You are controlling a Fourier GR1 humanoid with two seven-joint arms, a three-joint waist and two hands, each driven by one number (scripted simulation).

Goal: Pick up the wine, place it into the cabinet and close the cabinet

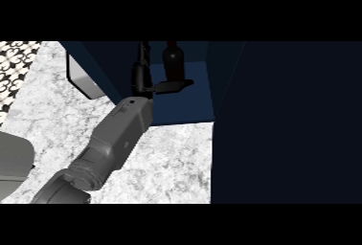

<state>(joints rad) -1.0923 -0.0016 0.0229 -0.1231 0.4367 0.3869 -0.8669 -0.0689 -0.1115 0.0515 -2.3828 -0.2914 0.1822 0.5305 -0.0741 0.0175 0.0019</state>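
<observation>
Grey forearm, black hand

The forearm (117, 139) is smooth grey with rounded segments; its hand (145, 76) is black, with thin fingers and thumb.

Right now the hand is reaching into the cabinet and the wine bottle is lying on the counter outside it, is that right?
Not quite. The hand is reaching into the cabinet, but the wine bottle is not lying on the counter: it stands upright inside the cabinet, right by the hand. The head view shows it.

White marble counter (170, 158), patterned floor (16, 62)
</observation>
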